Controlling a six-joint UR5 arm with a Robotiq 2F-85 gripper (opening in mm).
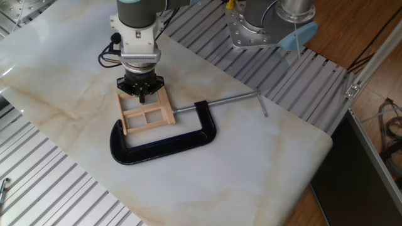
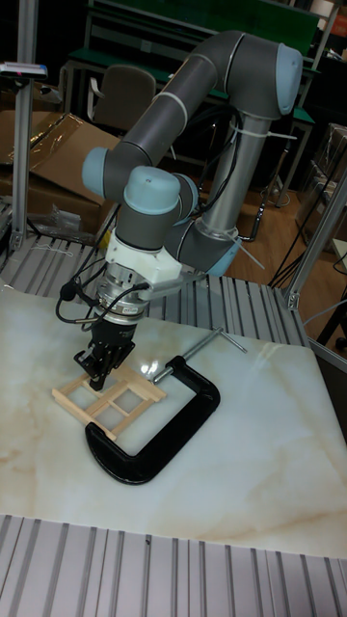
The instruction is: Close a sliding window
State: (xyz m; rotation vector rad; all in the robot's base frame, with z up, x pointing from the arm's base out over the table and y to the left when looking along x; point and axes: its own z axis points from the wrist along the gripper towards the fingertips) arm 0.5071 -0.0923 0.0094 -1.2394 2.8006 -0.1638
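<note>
The sliding window is a small pale wooden frame with thin slats, lying flat on the marble slab. It sits inside the jaws of a big black C-clamp. My gripper points straight down over the window's far end, its narrow dark fingers drawn together with nothing between them. The tips sit at the far panes; I cannot tell whether they touch the wood. In the tall fixed view the gripper covers the far corner of the window, with the clamp curving around the near side.
The clamp's steel screw and crossbar handle stick out to the right. A silver robot base stands at the back on the ribbed aluminium table. The slab ends at the right and front edges.
</note>
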